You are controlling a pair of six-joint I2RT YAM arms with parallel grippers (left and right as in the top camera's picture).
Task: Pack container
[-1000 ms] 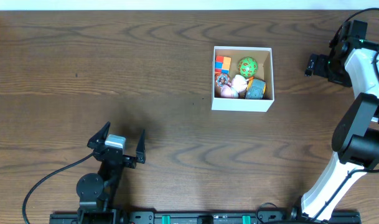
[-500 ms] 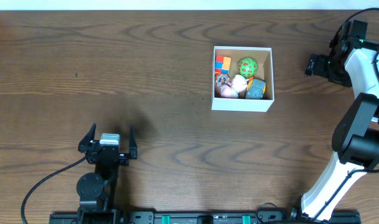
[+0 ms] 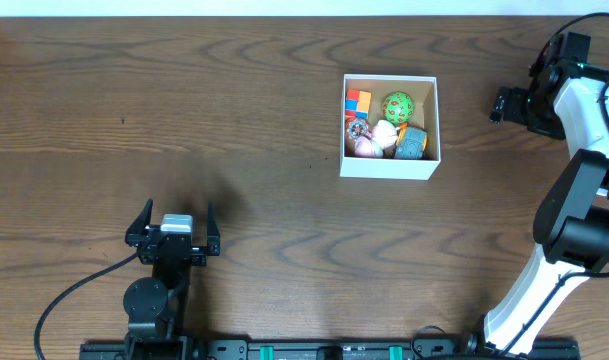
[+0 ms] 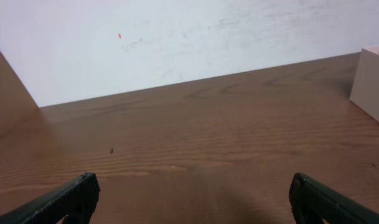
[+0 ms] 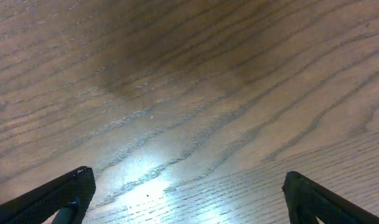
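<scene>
**Box filled, both arms standing clear**

I am looking down on the table (image 3: 284, 260). The box (image 3: 389, 168) is sitting right of the middle, nearer the far edge than the near one, with its walls running square to the table's edges. Small toys are lying inside it and covering most of its floor: a green ball (image 3: 397, 104), a red and blue block (image 3: 358, 101), a pale pink egg shape (image 3: 365, 146) and a teal and orange roll (image 3: 412, 143). I am seeing nothing loose on the wood, so I am judging the packing done or very nearly so.

The left gripper (image 3: 179, 208) is hovering by the near edge on the left side, well apart from the box. Its jaws are spread wide and holding nothing. Its own camera is showing bare wood between the fingers (image 4: 58, 202) and one white corner of the box far off to the right. I am reading that as a parked pose, out of the box's way.

The right gripper (image 3: 500, 104) is hanging near the right edge, level with the box but apart from it. It is released too, with only wood grain showing between its fingers (image 5: 52, 196). No lid is showing, so I cannot tell whether closing is wanted.
</scene>
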